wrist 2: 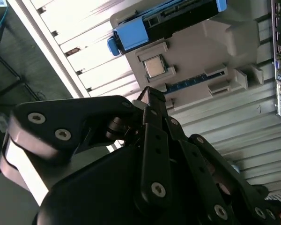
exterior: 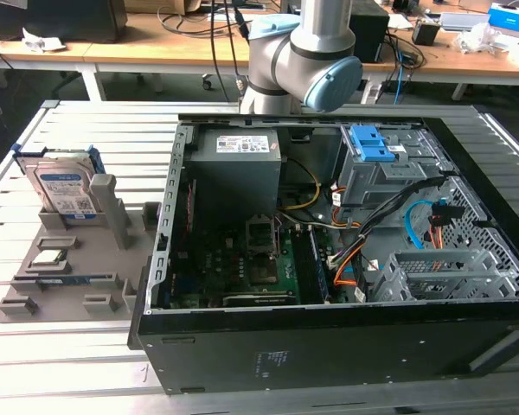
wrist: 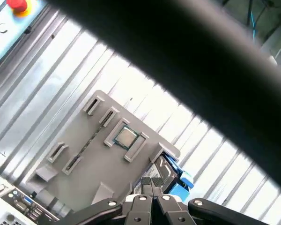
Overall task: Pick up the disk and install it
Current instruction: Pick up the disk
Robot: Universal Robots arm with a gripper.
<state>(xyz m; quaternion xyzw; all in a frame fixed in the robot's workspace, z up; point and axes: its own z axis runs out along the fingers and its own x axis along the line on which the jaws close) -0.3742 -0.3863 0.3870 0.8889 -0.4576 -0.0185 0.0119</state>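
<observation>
Arm (exterior: 298,56) beyond case (exterior: 329,346); fingers (wrist 2: 152,105) closed, empty, facing disk (exterior: 65,186).

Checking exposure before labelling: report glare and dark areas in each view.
Exterior view: even light, computer case interior shadowed. Second wrist view: table slats glare white beside the disk; the gripper reads black. First wrist view: a black band crosses it, slats washed out.

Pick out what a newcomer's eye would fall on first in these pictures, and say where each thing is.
The open computer case, full of cables, dominates the exterior view's right. On that view's left the disk stands on edge in a grey holder. Behind the case rises the arm; in the first wrist view its black gripper, fingers shut, looms before the holder.
</observation>
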